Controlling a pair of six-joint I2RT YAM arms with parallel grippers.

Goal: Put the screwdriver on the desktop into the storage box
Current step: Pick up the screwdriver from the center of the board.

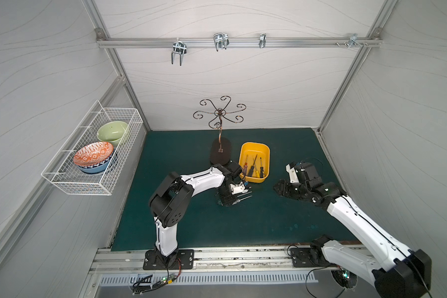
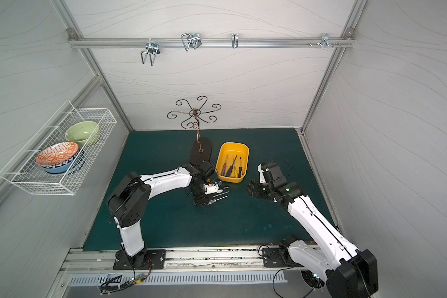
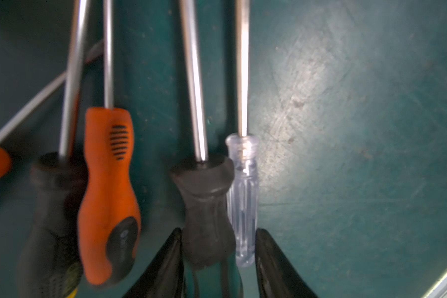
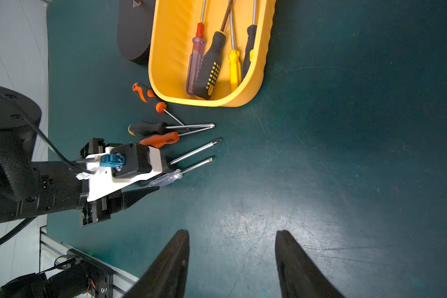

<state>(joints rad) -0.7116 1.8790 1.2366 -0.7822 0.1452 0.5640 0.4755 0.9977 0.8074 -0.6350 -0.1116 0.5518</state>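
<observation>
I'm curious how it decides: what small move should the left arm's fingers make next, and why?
Probably shift sideways to straddle one handle only: the left fingers now flank both the black screwdriver and the clear screwdriver, lying side by side.

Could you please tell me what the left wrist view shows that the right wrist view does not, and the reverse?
Only the left wrist view: the left gripper seen from inside, its fingers bracketing the black-handled screwdriver and the clear-handled screwdriver lying side by side. Whether they are gripped cannot be told.
Only the right wrist view: the storage box holding four screwdrivers, and the right gripper open above bare desktop.
Both: the screwdrivers lying on the desktop, including an orange-handled screwdriver.
</observation>
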